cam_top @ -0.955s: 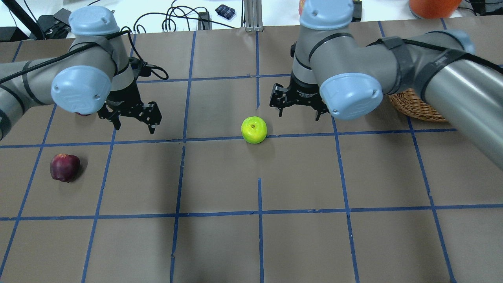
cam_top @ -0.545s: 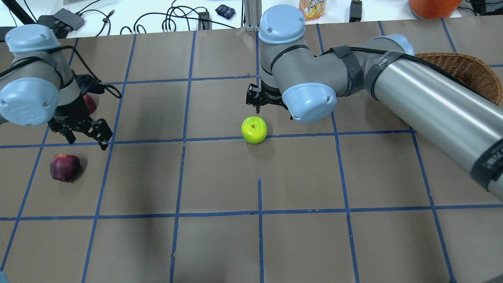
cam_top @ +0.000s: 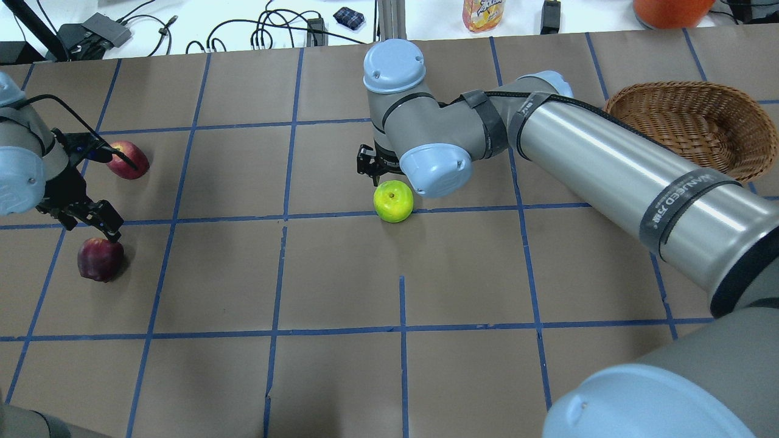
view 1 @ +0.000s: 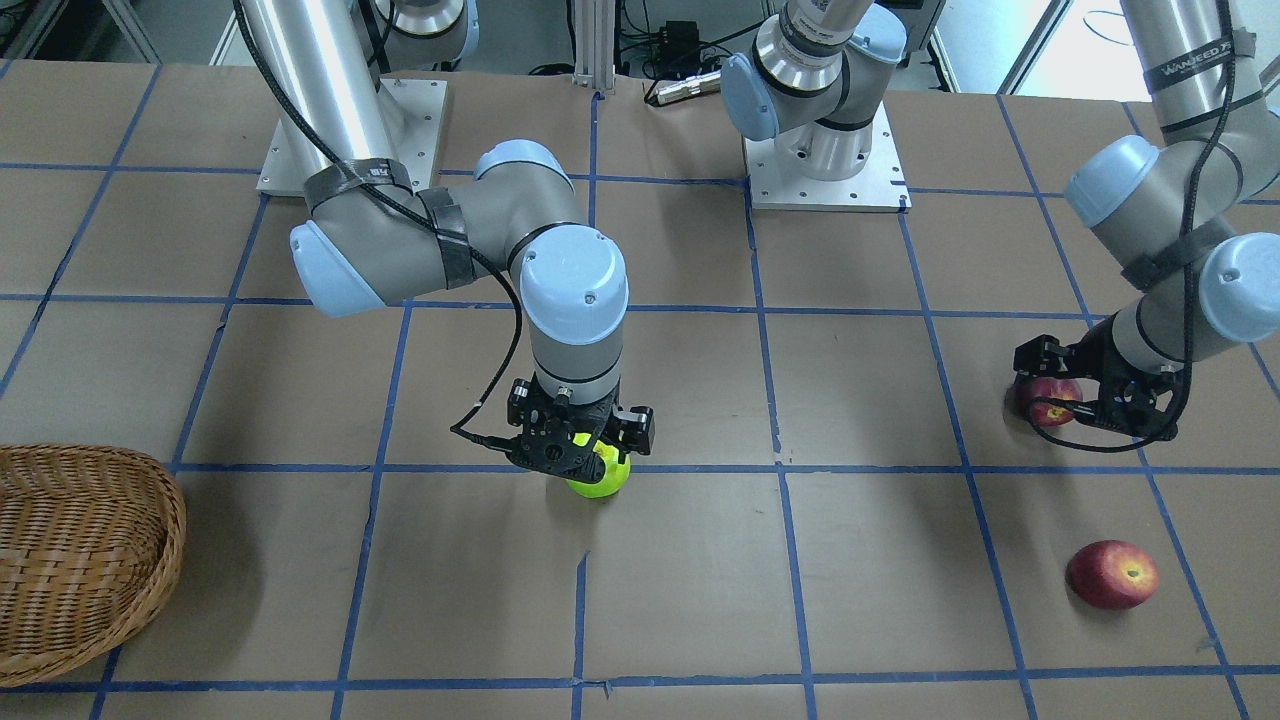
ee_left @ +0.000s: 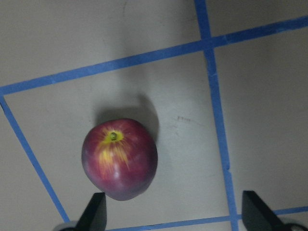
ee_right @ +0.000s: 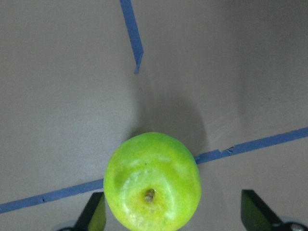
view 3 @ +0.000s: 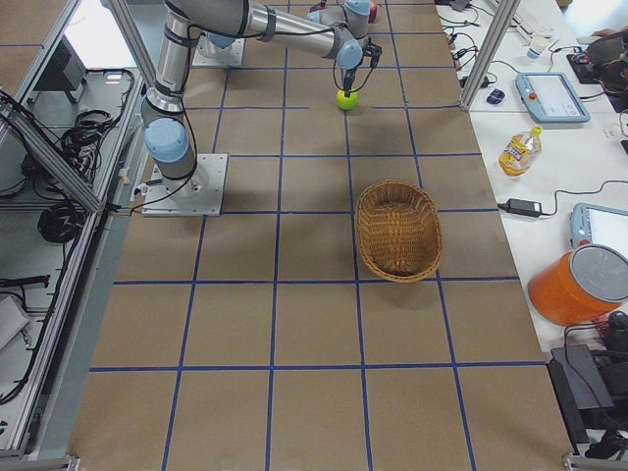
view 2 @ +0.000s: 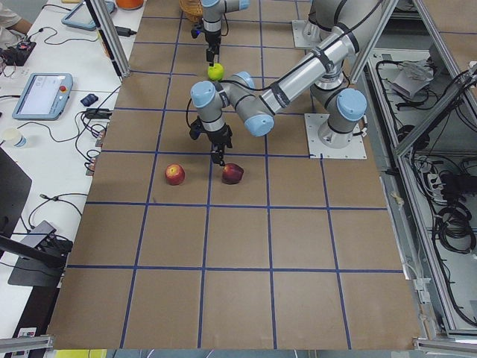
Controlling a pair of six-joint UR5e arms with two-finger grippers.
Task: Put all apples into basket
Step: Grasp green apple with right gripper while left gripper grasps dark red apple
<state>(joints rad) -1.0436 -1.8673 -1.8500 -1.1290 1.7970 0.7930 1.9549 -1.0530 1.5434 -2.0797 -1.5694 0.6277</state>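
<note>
The green apple [cam_top: 393,201] lies on the worktop [cam_top: 341,274] near its middle, on a blue tape line [cam_top: 341,213]. The right pincer [view 1: 588,452] hangs right over it, pointing down with its jaws wide. In the right wrist view the apple sits between the two fingers [ee_right: 96,214], much closer to one than to the other. Whether that finger touches the fruit cannot be told.

The maroon apple [cam_top: 100,259] lies on the robot's left part of the worktop, on the side nearer the robot. The left pincer [view 1: 1085,385] hovers over it with jaws wide and grips nothing. In the left wrist view this apple lies ahead of the fingertips, towards one finger, its stem facing up.

The red apple [cam_top: 128,160] lies in the next tape square, further from the robot, apart from the maroon one and from the left pincer.

The basket [cam_top: 614,106] stands on the robot's right part of the worktop, well apart from all three apples, its open side up.
</note>
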